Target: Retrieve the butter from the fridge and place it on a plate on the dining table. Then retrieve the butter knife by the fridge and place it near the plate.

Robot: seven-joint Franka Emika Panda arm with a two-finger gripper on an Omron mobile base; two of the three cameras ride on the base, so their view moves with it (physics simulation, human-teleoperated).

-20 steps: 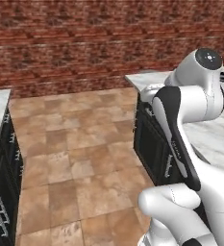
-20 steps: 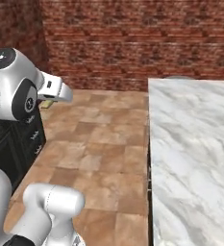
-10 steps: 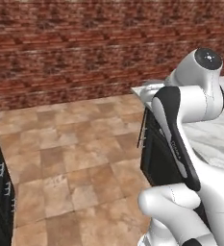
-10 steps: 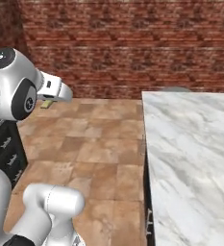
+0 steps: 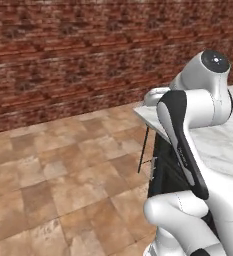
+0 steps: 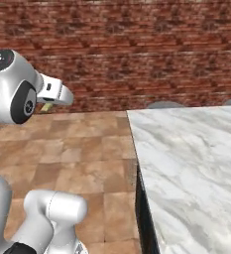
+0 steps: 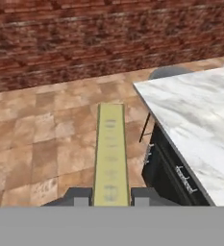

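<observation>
Hand view: the end effector [image 7: 111, 198] clamps the butter [image 7: 111, 153] above tan floor tiles [image 7: 46, 139], dining table [image 7: 200, 120] alongside, red brick wall [image 7: 84, 43] behind.

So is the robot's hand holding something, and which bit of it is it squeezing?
Yes. The gripper is shut on the butter, a pale yellow stick. The fingers pinch one end of it, and the rest sticks out ahead of the hand, over the floor beside the dining table.

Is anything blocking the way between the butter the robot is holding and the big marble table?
Nothing visible does. The gripper is shut on the butter, which sticks out over open tiled floor. The dining table lies just beside it, with bare marble near its corner. The plate is not in sight yet.
</observation>
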